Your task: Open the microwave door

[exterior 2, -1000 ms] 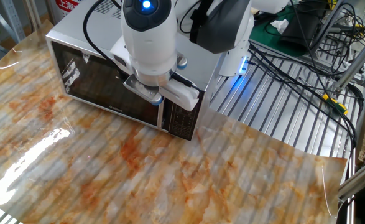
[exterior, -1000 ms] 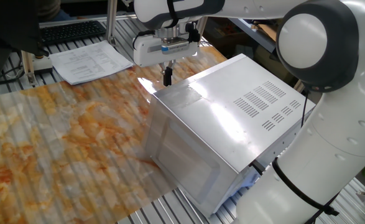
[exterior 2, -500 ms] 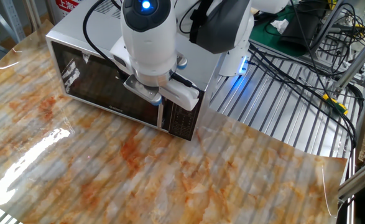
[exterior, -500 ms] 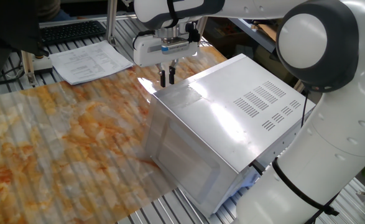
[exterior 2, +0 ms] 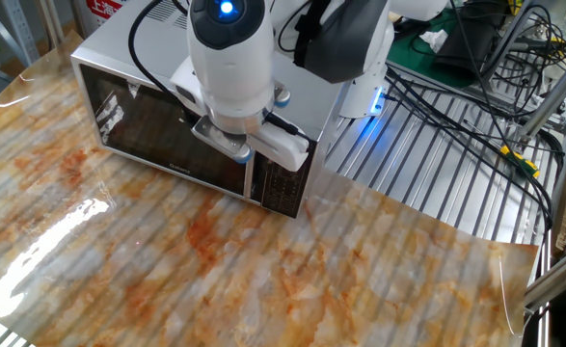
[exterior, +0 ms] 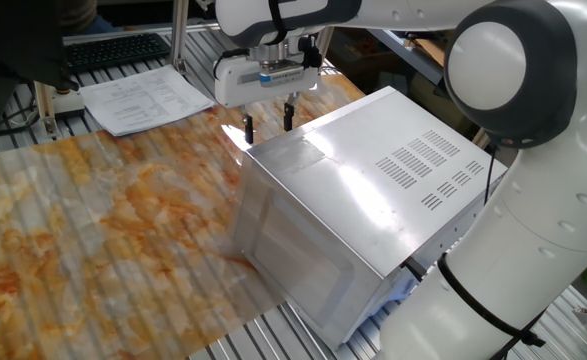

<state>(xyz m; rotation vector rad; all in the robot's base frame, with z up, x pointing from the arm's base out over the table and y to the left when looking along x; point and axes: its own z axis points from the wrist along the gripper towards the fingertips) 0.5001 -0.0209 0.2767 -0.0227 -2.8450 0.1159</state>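
The microwave (exterior: 363, 190) is a silver-white box with vent slots in its top panel. In the other fixed view it (exterior 2: 119, 48) shows its front: the microwave door (exterior 2: 157, 125), dark glass in a white frame, lies flush with the box, next to a dark control panel (exterior 2: 287, 183). My gripper (exterior: 268, 122) is open and empty, fingers pointing down. It hangs just beyond the box's far top corner, on the door side. In the other fixed view my wrist (exterior 2: 229, 58) hides the fingers.
The microwave stands on an orange-marbled sheet (exterior: 93, 230). Papers (exterior: 143, 100) and a keyboard (exterior: 113, 50) lie at the far edge. My arm's base (exterior: 513, 270) stands close behind the microwave. Cables (exterior 2: 456, 106) run over the slatted metal table.
The gripper's fingers have spread apart, from shut to open, without the hand moving. The microwave and its door have not moved.
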